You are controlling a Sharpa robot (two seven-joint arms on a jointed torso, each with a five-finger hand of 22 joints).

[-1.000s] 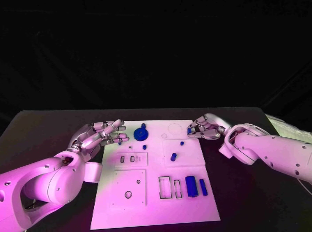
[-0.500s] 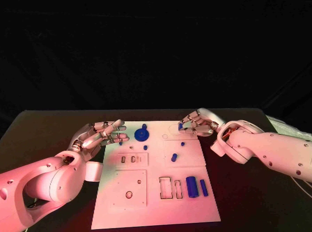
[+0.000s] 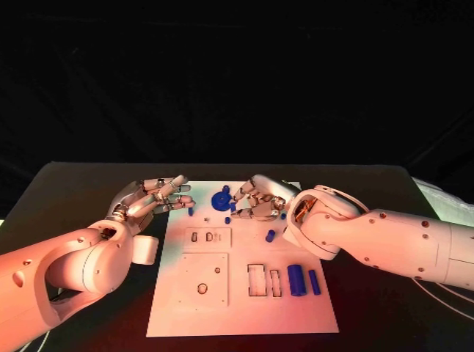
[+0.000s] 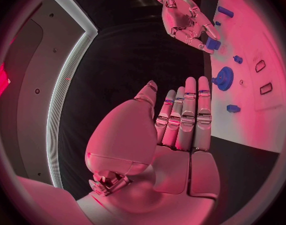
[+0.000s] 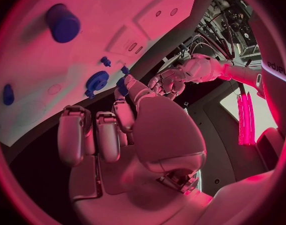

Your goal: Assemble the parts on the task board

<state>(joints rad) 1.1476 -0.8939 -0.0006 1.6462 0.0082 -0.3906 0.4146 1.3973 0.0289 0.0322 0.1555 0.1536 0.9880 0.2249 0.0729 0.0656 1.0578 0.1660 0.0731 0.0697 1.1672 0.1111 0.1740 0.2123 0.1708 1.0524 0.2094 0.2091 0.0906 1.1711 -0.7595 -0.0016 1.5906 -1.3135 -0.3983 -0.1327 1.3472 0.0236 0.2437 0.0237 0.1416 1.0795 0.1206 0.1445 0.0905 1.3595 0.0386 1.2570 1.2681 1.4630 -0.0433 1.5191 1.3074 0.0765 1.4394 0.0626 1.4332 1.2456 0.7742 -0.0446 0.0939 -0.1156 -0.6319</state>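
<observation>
We see the right hand (image 3: 258,199) out over the far end of the task board (image 3: 242,308) now — a second ago it sat at the board's far right corner, half a second ago it was partway across, and here it is beside the blue gear (image 3: 221,200). The left wrist view shows a small blue part (image 4: 212,44) pinched in that hand's fingertips (image 4: 202,32); so the right hand is grasping a part, held above the board and just next to the gear (image 4: 223,78).

The left hand (image 3: 152,202) has not budged: it hovers at the board's far left edge, fingers slightly bent and close together, holding nothing — released. A small blue peg (image 3: 191,211) lies on the board just beside its fingertips.

The rest of the board reads as before. Near the gear sits a little blue piece (image 3: 227,219); farther toward the near end lies a slanted blue pin (image 3: 270,235). Past that, on the board's right side, a thick blue cylinder (image 3: 296,280) and a thinner blue bar (image 3: 314,281) lie side by side, next to two upright rectangular slots (image 3: 265,281). We note the whole picture has shifted a little, so the camera has moved, not the board.
</observation>
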